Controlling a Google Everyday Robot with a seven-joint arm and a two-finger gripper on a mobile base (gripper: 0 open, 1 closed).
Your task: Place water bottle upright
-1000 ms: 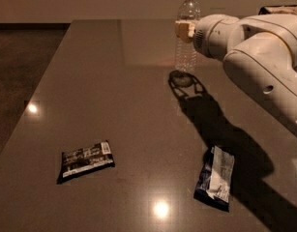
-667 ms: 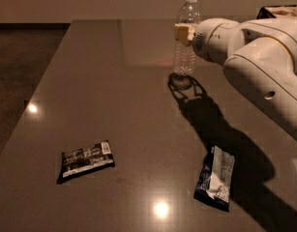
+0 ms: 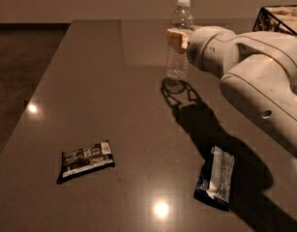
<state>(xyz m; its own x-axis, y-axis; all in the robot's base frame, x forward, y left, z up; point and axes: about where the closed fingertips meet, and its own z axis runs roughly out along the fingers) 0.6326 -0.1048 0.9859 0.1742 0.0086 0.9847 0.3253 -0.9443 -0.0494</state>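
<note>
A: Starting at the near edge, what lies on the table [image 3: 114,81]?

B: 2 flat snack packets. The blue-and-white packet [image 3: 215,178] lies to the right, tilted, at the edge of the arm's shadow [image 3: 220,139]. The dark packet [image 3: 85,161] lies well apart from it on the left, a little farther back. A bright light reflection [image 3: 161,209] sits on the tabletop between them, nearer than both.

A: And the arm?

B: The white arm [image 3: 257,76] extends from the right side, above the table, toward the far middle.

A: Where is the gripper?

B: The gripper [image 3: 178,38] is at the arm's far left end, up against the water bottle [image 3: 177,64] at about mid height, above the tabletop.

A: Is it pinching the bottle?

B: Yes, it clamps the bottle.

A: How is the bottle held?

B: Upright, with its base just above the table in the far middle and its white cap [image 3: 184,3] on top. It is clear and ribbed. Its own shadow falls just in front of the base and joins the arm's shadow.

A: Anything beyond?

B: 1 black wire basket [image 3: 276,13] at the far right, behind the arm. A dark floor [image 3: 22,57] shows left of the table, and a plain wall [image 3: 90,4] runs behind.
</note>
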